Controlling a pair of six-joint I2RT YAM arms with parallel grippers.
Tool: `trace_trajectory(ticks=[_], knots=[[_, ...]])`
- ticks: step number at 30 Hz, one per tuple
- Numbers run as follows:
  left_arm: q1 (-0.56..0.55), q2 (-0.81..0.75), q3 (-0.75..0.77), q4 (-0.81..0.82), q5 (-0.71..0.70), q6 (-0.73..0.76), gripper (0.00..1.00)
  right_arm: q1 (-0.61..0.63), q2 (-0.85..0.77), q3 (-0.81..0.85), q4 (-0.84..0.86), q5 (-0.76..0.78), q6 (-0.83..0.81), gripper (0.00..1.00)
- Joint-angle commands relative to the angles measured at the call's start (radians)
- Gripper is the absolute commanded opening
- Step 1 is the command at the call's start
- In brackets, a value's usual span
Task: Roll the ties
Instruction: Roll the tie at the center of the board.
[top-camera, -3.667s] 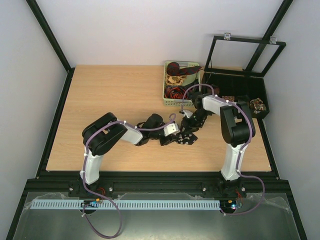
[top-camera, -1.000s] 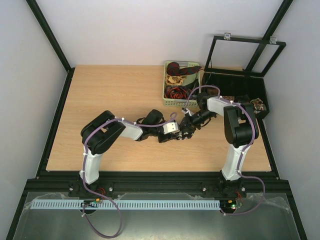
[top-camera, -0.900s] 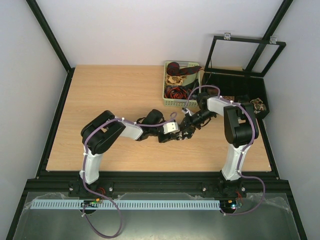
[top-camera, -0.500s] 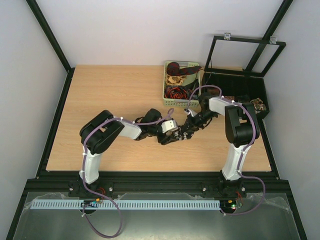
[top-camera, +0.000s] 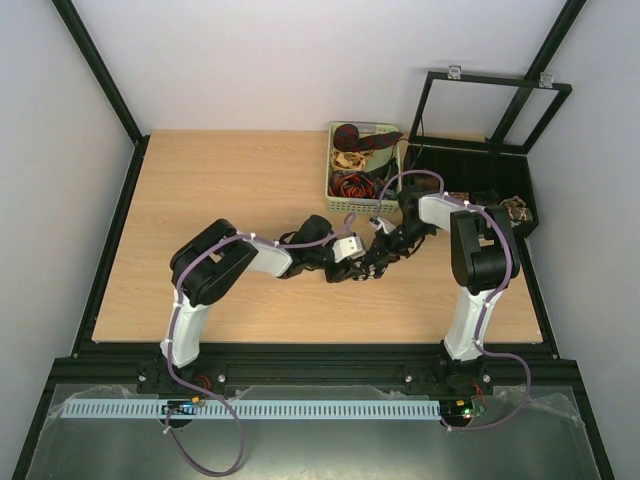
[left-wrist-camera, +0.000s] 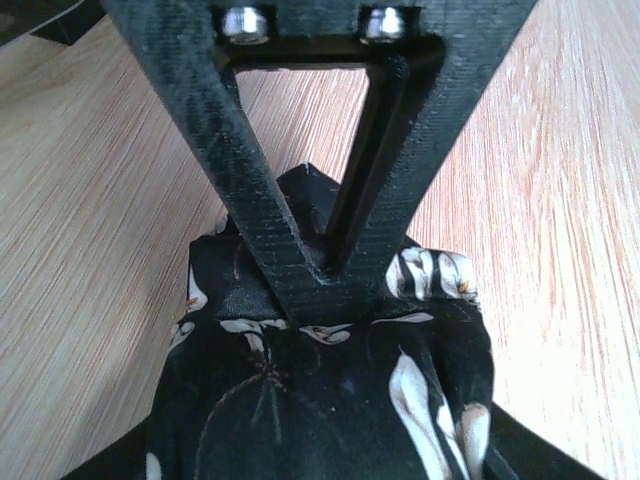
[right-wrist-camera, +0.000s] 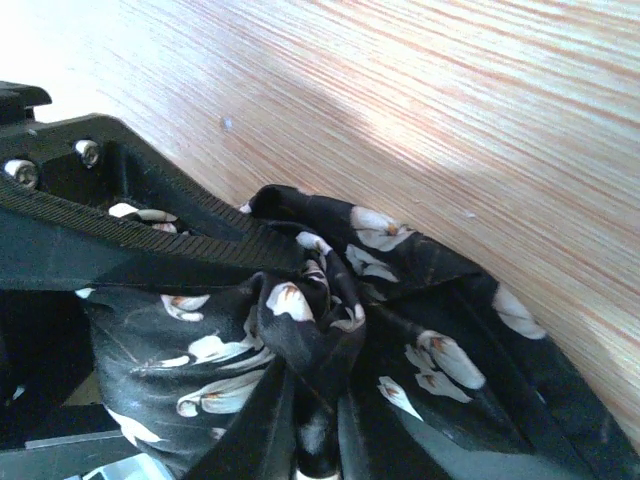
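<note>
black tie (right-wrist-camera: 430, 300): bunched on the table (top-camera: 220, 200) right of centre, between both grippers; from above they cover most of it.
right gripper (top-camera: 372, 262): jaws together, pinching a gathered fold of the black tie; a finger tip shows near the middle of its wrist view.
left gripper (top-camera: 356, 270): a V-shaped finger piece (left-wrist-camera: 330, 270) presses on the cloth; apart or together, cannot tell.
other ties (top-camera: 352, 185): dark red and beige coils in the green basket (top-camera: 329, 170); several small, indistinct coils in the black tray (top-camera: 470, 165).
</note>
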Motion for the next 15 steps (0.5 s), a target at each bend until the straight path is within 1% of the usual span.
trace_trajectory(ticks=[1,4,6,8,10,13,15], knots=[[-0.017,0.017,-0.023,-0.058,-0.05,0.054,0.4,-0.002,0.055,-0.002,-0.01,0.183,-0.011,0.15],[-0.016,0.006,-0.071,-0.094,-0.077,0.098,0.36,-0.064,0.056,0.05,-0.089,0.066,0.003,0.33],[-0.017,0.007,-0.092,-0.114,-0.086,0.126,0.36,-0.114,0.057,0.067,-0.143,-0.007,-0.005,0.44],[-0.018,0.013,-0.104,-0.122,-0.094,0.14,0.35,-0.141,0.043,0.068,-0.162,-0.046,-0.011,0.52],[-0.018,0.018,-0.108,-0.131,-0.101,0.15,0.35,-0.153,0.026,0.064,-0.165,-0.052,0.003,0.56],[-0.018,0.022,-0.115,-0.124,-0.103,0.151,0.35,-0.153,0.016,0.046,-0.133,0.014,0.043,0.64],[-0.018,0.025,-0.11,-0.127,-0.1,0.149,0.35,-0.152,0.02,0.025,-0.108,0.047,0.057,0.67]])
